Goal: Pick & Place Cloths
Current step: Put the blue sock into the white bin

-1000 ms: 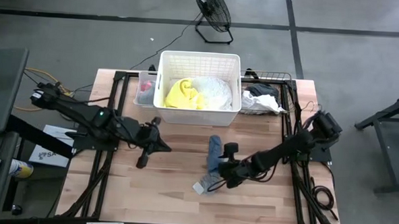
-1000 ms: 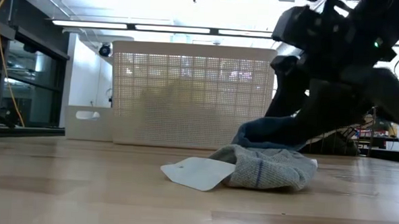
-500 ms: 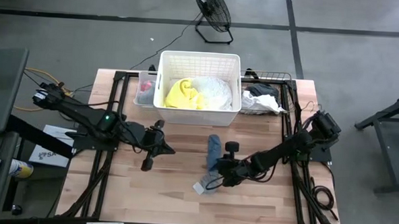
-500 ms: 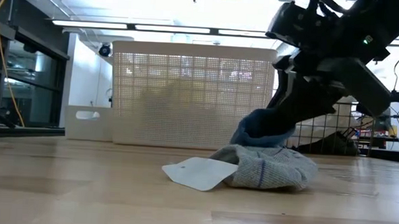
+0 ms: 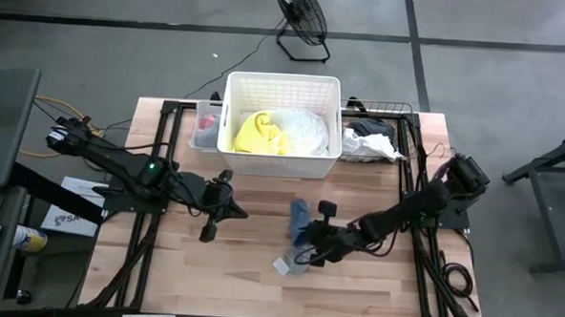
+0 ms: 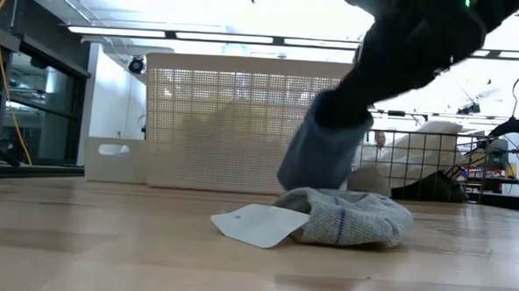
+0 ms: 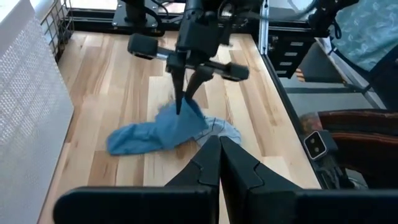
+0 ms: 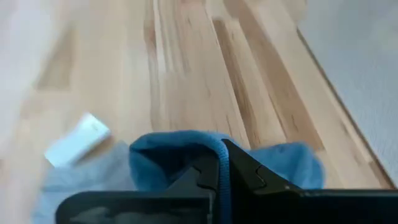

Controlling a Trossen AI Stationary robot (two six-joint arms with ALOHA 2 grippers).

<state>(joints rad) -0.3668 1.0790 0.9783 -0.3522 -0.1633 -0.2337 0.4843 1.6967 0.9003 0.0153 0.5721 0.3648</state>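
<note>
The right gripper, near the middle of the bench, has its fingers pinched on the blue cloth and holds one end off the wood, beside a grey cloth with a white tag. A yellow cloth and a white cloth already lie in the white basket at the far edge; the blue and grey ones appear left to move. The left gripper waits with fingers pressed together, left of centre.

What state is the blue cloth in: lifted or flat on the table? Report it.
Partly lifted. The right gripper is shut on the blue cloth, pulling one end up; in the left wrist view its other end lies on the table.
</note>
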